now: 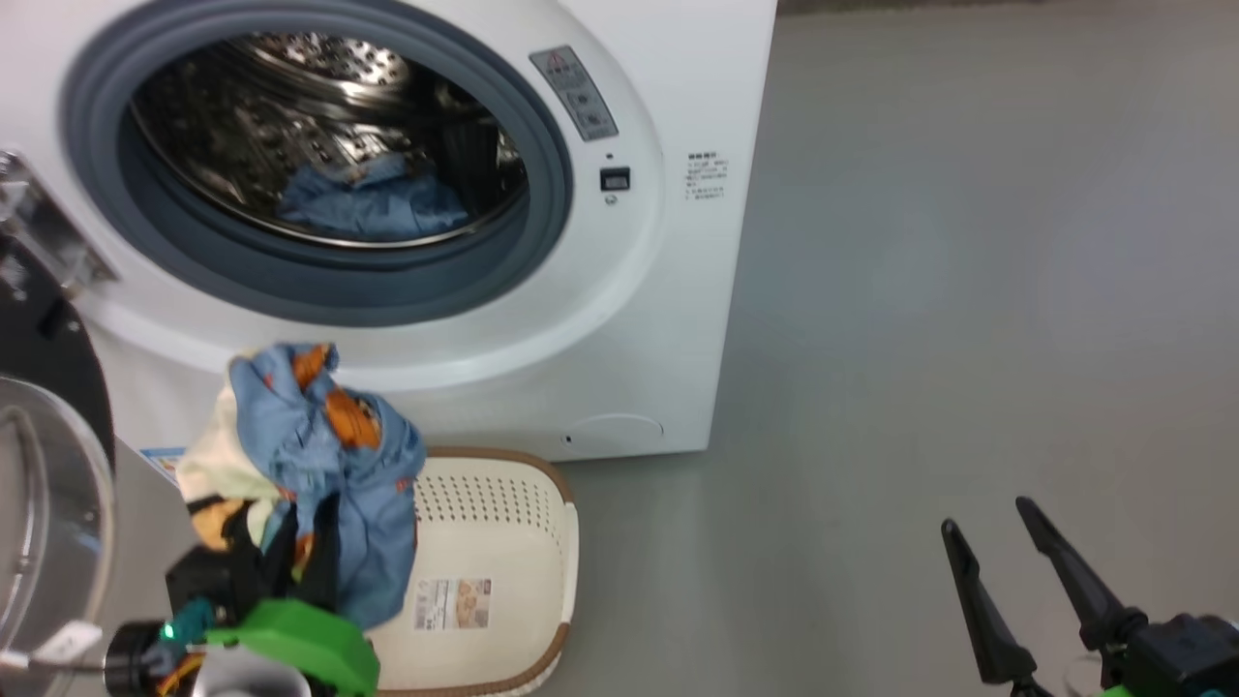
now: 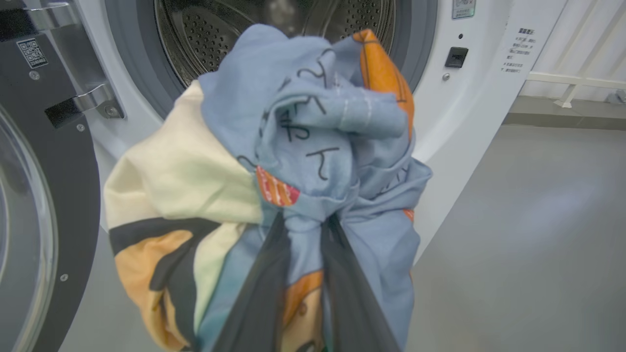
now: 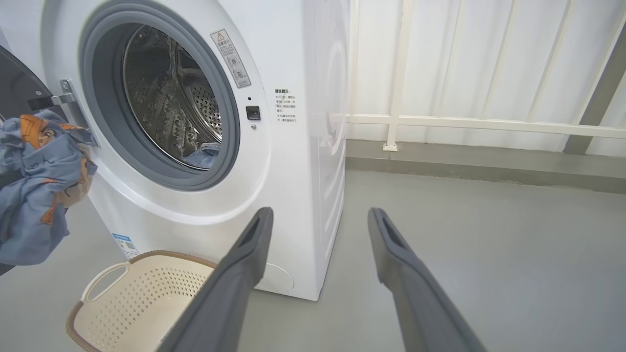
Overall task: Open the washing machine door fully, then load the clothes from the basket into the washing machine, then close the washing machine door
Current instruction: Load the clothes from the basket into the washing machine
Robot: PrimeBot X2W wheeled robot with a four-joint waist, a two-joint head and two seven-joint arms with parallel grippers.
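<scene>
The washing machine [image 1: 639, 290] stands with its door [image 1: 48, 503] swung wide open at the far left. One blue piece of clothes [image 1: 373, 203] lies inside the steel drum. My left gripper [image 2: 305, 222] is shut on a bundle of light-blue, orange and cream clothes [image 1: 319, 465], held above the basket [image 1: 503, 581] and just below the drum opening. That bundle also hangs at the left edge of the right wrist view as clothes [image 3: 34, 190]. The basket [image 3: 142, 303] looks empty, its paper label showing. My right gripper [image 1: 987, 518] hangs open over the floor at the lower right, holding nothing.
Grey floor [image 1: 968, 290] stretches to the right of the machine. A white panelled wall with a rail [image 3: 464, 124] runs behind it. The door's hinge bracket [image 2: 93, 100] juts out left of the drum opening.
</scene>
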